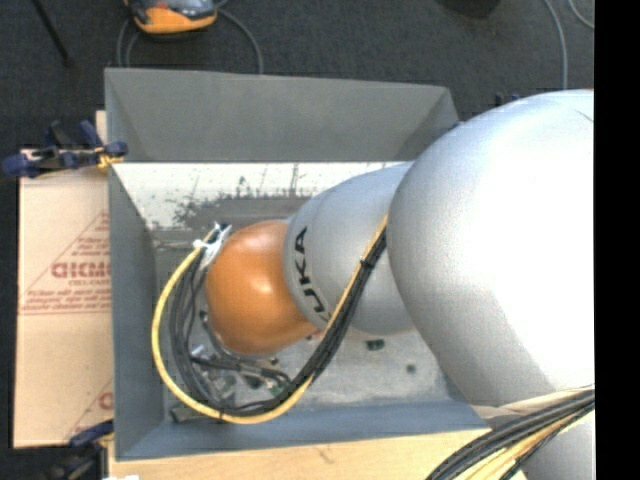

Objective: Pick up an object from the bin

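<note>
you are looking at the arm [480,258] stretched from the bin's [280,118] right side across to its left half, wrist bent downward so that the orange cover [250,288] faces up at you. that pose makes sense for a pick: the claw [210,360] points down at the bin floor near the near-left corner, low among the walls. because the cover and the looped yellow and black cables [168,313] lie over it, you cannot tell whether the claw is apart, together or clamped on anything. the cables bow out toward the left wall, probably because the wrist is folded this steeply. whatever thing the claw is over lies beneath the wrist, by the near-left corner, and is hidden from you; its kind and colour cannot be made out. the only loose things you can see are two small dark bits [374,345] on the floor by the near edge, just beside the arm's underside and well apart from the claw. judge this as the low point of a grasp attempt, with no object yet seen lifted. watch the cables near the left wall, since they could snag there.
</note>
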{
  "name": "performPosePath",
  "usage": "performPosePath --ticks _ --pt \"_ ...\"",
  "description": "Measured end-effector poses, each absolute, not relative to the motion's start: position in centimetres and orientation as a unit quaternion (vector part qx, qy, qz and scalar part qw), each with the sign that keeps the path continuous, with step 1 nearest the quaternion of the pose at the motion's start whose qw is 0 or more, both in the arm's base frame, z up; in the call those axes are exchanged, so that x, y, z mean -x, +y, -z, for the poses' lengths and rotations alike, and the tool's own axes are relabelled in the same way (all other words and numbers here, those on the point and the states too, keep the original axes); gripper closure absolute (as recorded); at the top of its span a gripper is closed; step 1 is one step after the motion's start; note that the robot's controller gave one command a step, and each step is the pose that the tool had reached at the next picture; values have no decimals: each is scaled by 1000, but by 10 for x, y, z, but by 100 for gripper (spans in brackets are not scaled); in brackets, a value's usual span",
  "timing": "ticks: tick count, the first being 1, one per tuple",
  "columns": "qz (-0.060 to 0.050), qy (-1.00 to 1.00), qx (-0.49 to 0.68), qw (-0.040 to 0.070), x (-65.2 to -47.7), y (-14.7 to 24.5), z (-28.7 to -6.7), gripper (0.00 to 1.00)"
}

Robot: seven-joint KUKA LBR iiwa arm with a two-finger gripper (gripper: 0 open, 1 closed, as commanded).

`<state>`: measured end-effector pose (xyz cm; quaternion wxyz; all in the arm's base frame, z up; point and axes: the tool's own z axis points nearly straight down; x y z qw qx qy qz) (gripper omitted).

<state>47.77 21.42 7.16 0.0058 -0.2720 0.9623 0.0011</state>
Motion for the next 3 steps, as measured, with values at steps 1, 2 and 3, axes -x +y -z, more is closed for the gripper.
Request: performPosePath --ticks 1,2,3 --pt "0 960 281 -2 -481 213 -121 100" --pt "0 960 281 0 -486 213 -185 100" --pt "0 954 299 1 -487 233 -231 100"
